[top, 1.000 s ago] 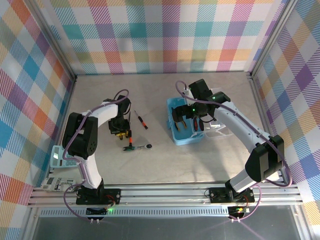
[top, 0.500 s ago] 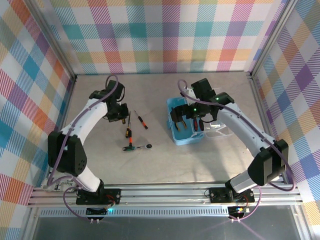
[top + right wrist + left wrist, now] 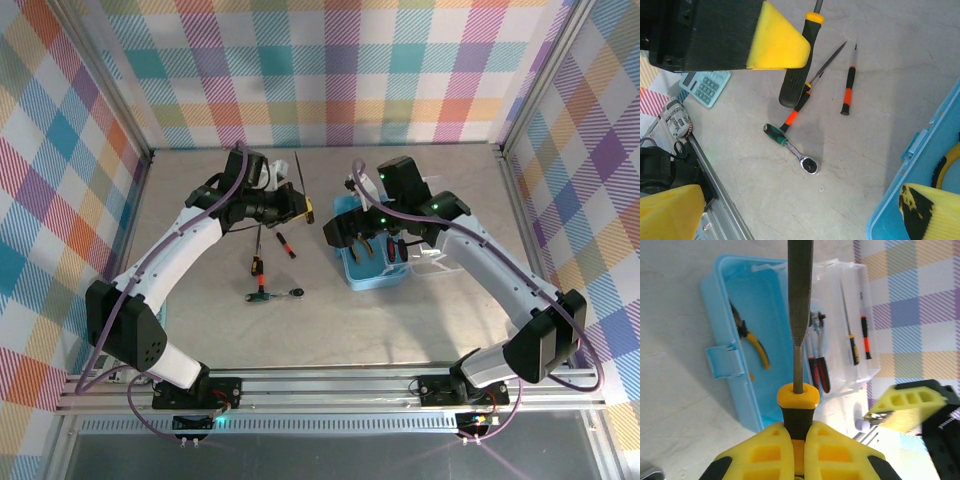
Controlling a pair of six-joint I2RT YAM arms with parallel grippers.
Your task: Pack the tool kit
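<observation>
Tool kit box (image 3: 368, 281): left gripper (image 3: 797, 434) clamped on file (image 3: 800, 295); right gripper (image 3: 366, 232) spread apart. Lay file lengthwise, clear of pliers (image 3: 753, 341).

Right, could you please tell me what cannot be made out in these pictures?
Held tool: its tip leaves the top edge of the left wrist view and is too small in the top view.
Its handle end: buried between the left fingers, left wrist view.
Blue box: its inside is cut off by the right wrist view's edge and covered by one of the right fingers; from above the right arm hides part.
</observation>
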